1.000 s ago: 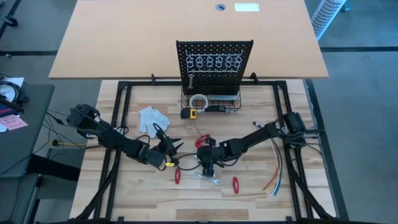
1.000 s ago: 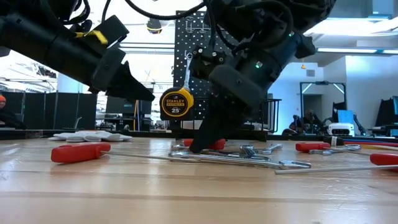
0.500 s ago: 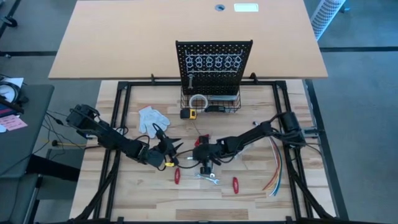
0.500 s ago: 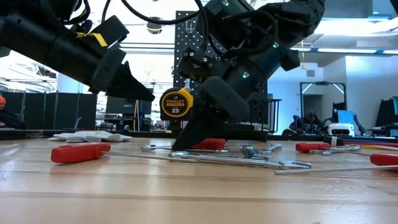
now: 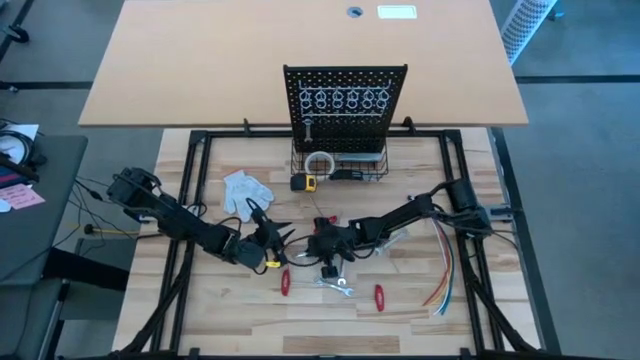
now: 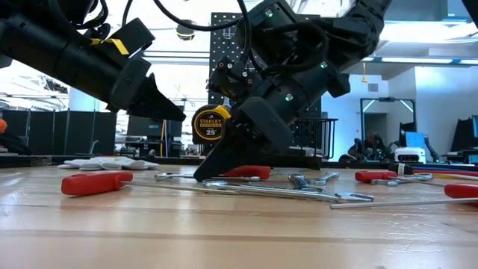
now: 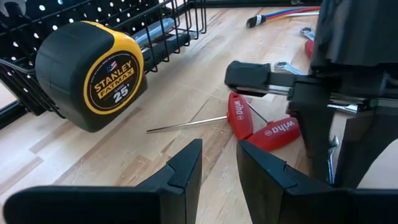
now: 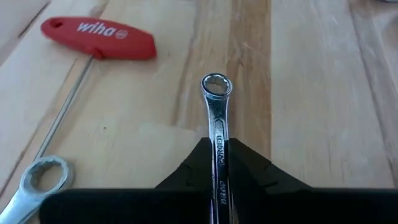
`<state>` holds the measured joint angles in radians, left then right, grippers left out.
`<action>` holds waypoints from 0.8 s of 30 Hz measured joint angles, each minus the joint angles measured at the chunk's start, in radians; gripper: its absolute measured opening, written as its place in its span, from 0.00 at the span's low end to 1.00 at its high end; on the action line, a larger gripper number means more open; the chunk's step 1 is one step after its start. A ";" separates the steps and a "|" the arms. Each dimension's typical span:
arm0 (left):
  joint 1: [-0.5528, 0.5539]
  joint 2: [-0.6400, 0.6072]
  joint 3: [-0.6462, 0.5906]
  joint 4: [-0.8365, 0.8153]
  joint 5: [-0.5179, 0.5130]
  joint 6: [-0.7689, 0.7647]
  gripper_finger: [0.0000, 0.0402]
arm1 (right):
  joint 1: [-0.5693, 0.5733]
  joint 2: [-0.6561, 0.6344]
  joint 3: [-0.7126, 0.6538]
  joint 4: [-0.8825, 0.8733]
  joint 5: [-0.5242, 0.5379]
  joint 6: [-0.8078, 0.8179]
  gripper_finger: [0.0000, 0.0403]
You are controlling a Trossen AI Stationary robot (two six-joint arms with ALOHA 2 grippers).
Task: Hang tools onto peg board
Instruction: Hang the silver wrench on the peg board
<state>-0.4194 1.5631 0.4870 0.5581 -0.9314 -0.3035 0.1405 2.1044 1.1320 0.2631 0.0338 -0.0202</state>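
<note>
The black peg board (image 5: pixel 345 100) stands at the table's far middle, with a wire basket (image 5: pixel 340 165) at its base and one silver wrench (image 5: pixel 307 130) hanging on it. My right gripper (image 5: pixel 322 260) is low over the table's middle, shut on a slim silver wrench (image 8: pixel 216 106). My left gripper (image 5: pixel 278 240) hovers open and empty just to its left, above the wood (image 7: pixel 219 152). Red-handled tools (image 5: pixel 284 283) (image 5: pixel 379 296) (image 7: pixel 261 127) and more wrenches (image 5: pixel 336 286) lie flat around them. My right gripper pinches the wrench's shaft (image 8: pixel 219 144) between its two fingers (image 8: pixel 198 163). The fingers lie along the wrench and slant down toward the table's left. The ring end (image 8: pixel 216 85) sticks out past the fingertips. The wrench lies about level at the tabletop (image 6: pixel 173 177).
A yellow and black tape measure (image 5: pixel 305 182) sits before the basket, and a white glove (image 5: pixel 245 192) lies at the far left. Coloured wires (image 5: pixel 440 270) lie at the right. A long thin rod (image 6: pixel 299 196) and another wrench (image 8: pixel 34 180) lie near my right gripper.
My right gripper has gone toward the table's left edge, staying low on the wood and tipping flatter. The silver wrench has slid along with it, and its ring end now shows out to the left of the fingertips.
</note>
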 joint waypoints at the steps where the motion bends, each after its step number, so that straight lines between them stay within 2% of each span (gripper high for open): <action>1: 0.000 0.000 0.000 0.000 0.000 0.000 0.24 | -0.003 0.000 0.000 0.006 -0.017 0.009 0.16; 4: 0.000 0.000 0.000 0.000 0.000 0.000 0.24 | -0.008 0.002 -0.001 0.026 -0.055 0.031 0.25; 9: 0.000 0.000 0.000 -0.001 0.000 0.000 0.24 | -0.007 0.027 0.000 0.111 -0.054 0.023 0.44; 13: 0.000 0.000 0.000 -0.001 0.001 0.000 0.24 | -0.004 0.098 0.001 0.215 -0.032 0.063 0.49; 16: 0.000 0.000 -0.001 -0.001 0.001 -0.001 0.24 | -0.005 0.146 0.005 0.229 -0.026 0.086 0.43; 24: 0.000 0.000 -0.001 -0.001 0.002 -0.002 0.24 | -0.014 0.150 0.007 0.201 -0.028 0.073 0.09</action>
<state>-0.4191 1.5631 0.4862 0.5575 -0.9298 -0.3056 0.1265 2.2547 1.1393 0.4636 0.0059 0.0528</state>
